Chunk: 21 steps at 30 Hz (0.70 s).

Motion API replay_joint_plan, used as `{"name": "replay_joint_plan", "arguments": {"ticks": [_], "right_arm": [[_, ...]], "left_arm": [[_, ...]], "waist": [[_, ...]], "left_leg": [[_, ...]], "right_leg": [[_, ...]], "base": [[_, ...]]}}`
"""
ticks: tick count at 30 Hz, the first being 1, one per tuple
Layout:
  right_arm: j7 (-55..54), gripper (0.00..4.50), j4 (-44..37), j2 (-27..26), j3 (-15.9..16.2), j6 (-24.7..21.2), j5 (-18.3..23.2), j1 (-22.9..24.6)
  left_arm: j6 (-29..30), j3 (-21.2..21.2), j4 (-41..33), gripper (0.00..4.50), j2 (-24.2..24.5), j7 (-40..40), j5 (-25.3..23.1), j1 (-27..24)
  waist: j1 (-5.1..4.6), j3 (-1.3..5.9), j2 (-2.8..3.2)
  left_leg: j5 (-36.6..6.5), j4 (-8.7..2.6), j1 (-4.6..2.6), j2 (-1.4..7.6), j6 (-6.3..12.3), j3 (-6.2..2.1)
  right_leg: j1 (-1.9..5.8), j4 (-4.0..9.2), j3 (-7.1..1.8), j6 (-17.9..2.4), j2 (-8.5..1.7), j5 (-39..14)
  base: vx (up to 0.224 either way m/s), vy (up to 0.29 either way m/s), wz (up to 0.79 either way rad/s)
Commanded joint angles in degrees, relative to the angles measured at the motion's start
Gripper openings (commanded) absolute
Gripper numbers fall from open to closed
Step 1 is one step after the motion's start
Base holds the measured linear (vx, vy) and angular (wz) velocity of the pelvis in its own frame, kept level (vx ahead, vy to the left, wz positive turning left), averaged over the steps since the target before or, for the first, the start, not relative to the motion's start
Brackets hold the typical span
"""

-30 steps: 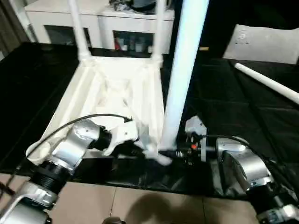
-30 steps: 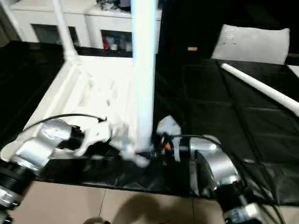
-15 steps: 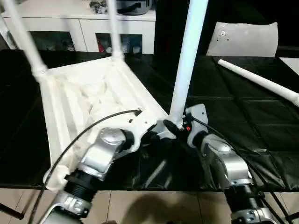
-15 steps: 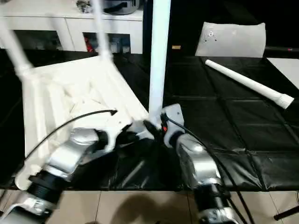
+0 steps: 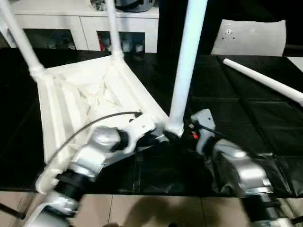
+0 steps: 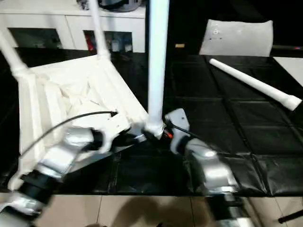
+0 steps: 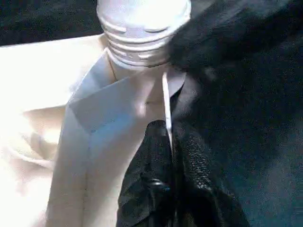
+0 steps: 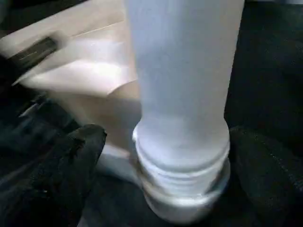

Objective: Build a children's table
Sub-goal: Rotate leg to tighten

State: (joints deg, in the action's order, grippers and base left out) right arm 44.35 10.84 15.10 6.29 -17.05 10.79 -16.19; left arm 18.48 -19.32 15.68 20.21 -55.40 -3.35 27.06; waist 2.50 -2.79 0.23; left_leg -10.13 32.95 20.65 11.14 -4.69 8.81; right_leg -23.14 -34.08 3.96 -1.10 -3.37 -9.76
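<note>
The upturned white table top [image 5: 90, 94] lies ribbed side up on a black mat [image 5: 236, 109], its near corner close to the mat's front edge, beyond which tan floor [image 5: 156, 213] shows. Three legs stand in its corners: two at the far corners [image 5: 21, 40] [image 5: 112, 28], and one at the near right corner [image 5: 187, 61], upright, its threaded foot at the socket. The left tool [image 7: 170, 142] is closed, fingers pinched on the thin rim edge of that corner just beside the leg's foot. The right tool [image 8: 180, 156] stands open, its black fingers [image 8: 71, 161] on either side of the leg's lower end with a gap on each side. A fourth leg [image 6: 253, 82] lies loose on the mat's far right, well apart, with bare mat between. A white panel [image 5: 248, 38] leans at the mat's back edge; a white cabinet [image 5: 80, 19] stands behind.
</note>
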Motion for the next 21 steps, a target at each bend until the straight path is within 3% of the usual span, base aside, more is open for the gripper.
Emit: {"name": "replay_joint_plan", "arguments": {"ticks": [1, 6, 9, 10, 18, 21], "right_arm": [[5.6, 4.48, -2.5, 0.8, 1.5, 1.1, 1.6, -0.4], [17.4, 4.48, -1.9, 7.6, 2.7, 0.2, 3.8, -1.9], [20.3, 4.48, -1.2, 9.1, 3.4, -0.1, 4.1, -2.8], [22.9, 4.48, -0.4, 10.4, 4.8, 0.5, 3.7, -3.7], [27.5, 4.48, 2.7, 11.3, 8.8, 4.6, 0.8, -6.4], [28.6, 4.17, 4.0, 10.9, 9.4, 5.0, 0.9, -7.3]], "left_arm": [[-2.8, -1.7, -0.3, 0.00, 0.9, -3.8, 0.3, 0.9], [-8.4, -4.1, 0.9, 0.00, 5.9, -13.3, 0.8, 1.3], [-9.7, -4.6, 1.0, 0.00, 7.0, -16.4, 1.5, 1.6], [-10.6, -5.1, 1.3, 0.00, 7.8, -18.7, 2.1, 2.1], [-12.8, -6.8, 1.6, 0.00, 8.8, -23.7, 2.5, 3.4], [-13.9, -7.0, 2.5, 0.00, 8.8, -24.7, 2.2, 4.0]], "waist": [[0.35, 3.55, 0.00], [1.26, 3.39, 0.14], [1.45, 3.32, -0.02], [1.65, 3.28, -0.03], [3.06, 3.59, -0.13], [3.39, 3.59, 0.05]], "left_leg": [[-11.6, -3.24, 0.13, 1.47, 3.66, 0.16], [-13.2, -3.39, -0.37, 1.70, 3.41, 0.19], [-13.4, -3.46, -0.33, 1.71, 3.11, 0.18], [-13.9, -3.45, -0.46, 1.70, 2.86, 0.18], [-11.8, -3.31, -0.55, 1.87, 2.51, 0.37], [-11.9, -3.29, -0.53, 1.86, 2.33, 0.32]], "right_leg": [[3.28, 4.32, -2.63, -9.4, -3.92, -14.4], [3.12, 4.45, -2.71, -10.2, -4.04, -15.9], [3.17, 4.28, -2.74, -10.4, -4.07, -15.8], [3.15, 4.37, -2.68, -10.4, -4.17, -17.0], [3.14, 3.84, -2.72, -11.1, -4.22, -14.4], [3.21, 3.87, -2.73, -10.7, -4.29, -15.1]], "base": [[0.000, 0.000, 0.00], [0.000, 0.000, 0.00], [0.000, 0.000, 0.00], [0.000, 0.000, 0.00], [0.000, 0.000, 0.00], [0.000, 0.000, 0.00]]}}
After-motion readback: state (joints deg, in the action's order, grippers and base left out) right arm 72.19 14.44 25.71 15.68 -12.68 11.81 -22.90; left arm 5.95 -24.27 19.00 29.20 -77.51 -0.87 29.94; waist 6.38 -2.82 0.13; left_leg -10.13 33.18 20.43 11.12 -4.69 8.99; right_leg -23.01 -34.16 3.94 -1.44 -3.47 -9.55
